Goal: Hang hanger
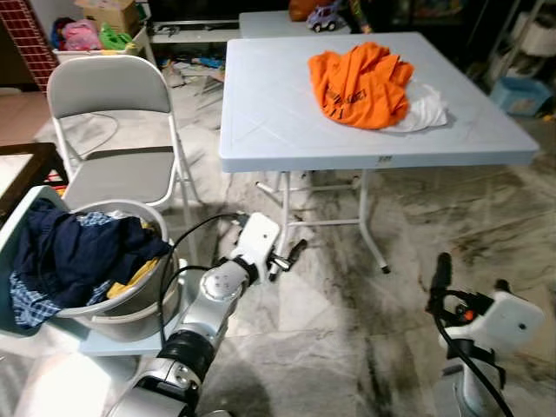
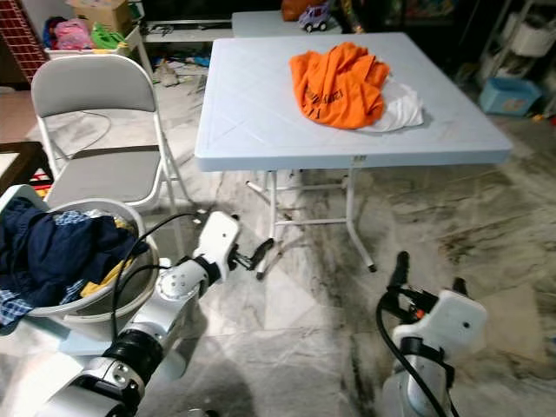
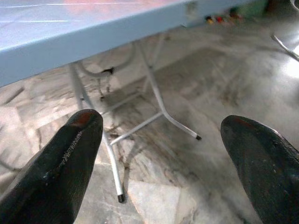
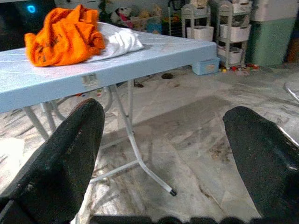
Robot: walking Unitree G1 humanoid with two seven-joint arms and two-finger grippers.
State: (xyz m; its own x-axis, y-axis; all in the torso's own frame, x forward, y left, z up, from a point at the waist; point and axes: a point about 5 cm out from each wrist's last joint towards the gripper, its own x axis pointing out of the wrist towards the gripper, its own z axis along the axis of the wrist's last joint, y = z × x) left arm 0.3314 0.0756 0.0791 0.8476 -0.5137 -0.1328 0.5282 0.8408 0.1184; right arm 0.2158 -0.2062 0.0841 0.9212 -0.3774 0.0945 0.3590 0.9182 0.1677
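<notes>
Facing: light blue folding table (image 1: 287, 130) on a marbled floor (image 1: 347, 313).
Table top: orange shirt (image 1: 358, 84) heaped toward the far edge, overlapping a white garment (image 1: 423, 110).
Hanger: none can be made out.
Left gripper (image 1: 287, 258): raised low, level with the table legs (image 3: 154, 98), fingers (image 3: 60, 172) spread apart, holding nothing.
Right gripper (image 1: 469, 291): low at the right, in front of the table, fingers (image 4: 65, 163) spread apart, holding nothing.
Chair (image 1: 117, 139): grey folding type, left of the table.
Basin (image 1: 130, 304): grey, in front of the chair, 1 heap of dark blue clothes (image 1: 69, 252) inside.
Background: toys and storage racks (image 4: 210, 23), well apart.
</notes>
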